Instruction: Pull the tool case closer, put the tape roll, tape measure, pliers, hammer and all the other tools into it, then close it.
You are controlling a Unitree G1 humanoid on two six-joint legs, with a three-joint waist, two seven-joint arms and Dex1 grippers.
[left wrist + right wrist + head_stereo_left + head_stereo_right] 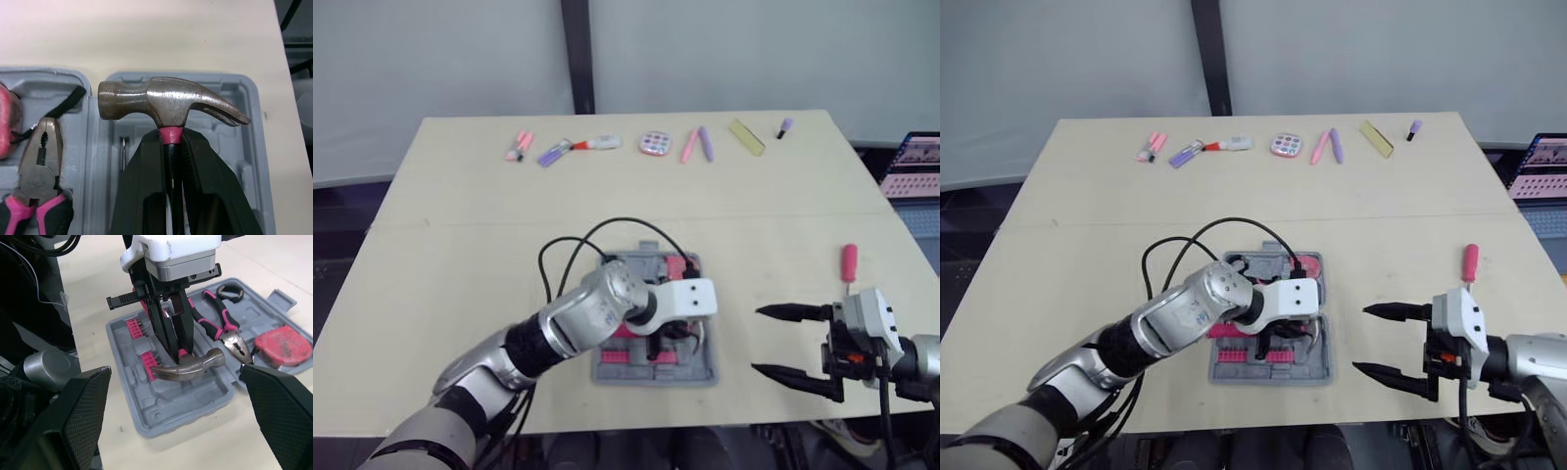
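Tool case point(161, 423) on pale table point(460, 245), left jaws clamping hammer point(166, 100), right jaws wide, grey wall point(754, 49) behind

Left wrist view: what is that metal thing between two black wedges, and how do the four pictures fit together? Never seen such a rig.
It is a humanoid robot with two arms, each ending in a two-fingered black gripper. Two pictures come from cameras in its head, looking down on a beige table; the other two come from a camera on each wrist. The black wedges are the fingers of the left gripper, shut on the pink neck of a steel-headed hammer held over an open grey plastic tool case. In the case lie pink-handled pliers and a red tape measure. The right gripper hangs open beside the case. A pink-handled tool lies near it.
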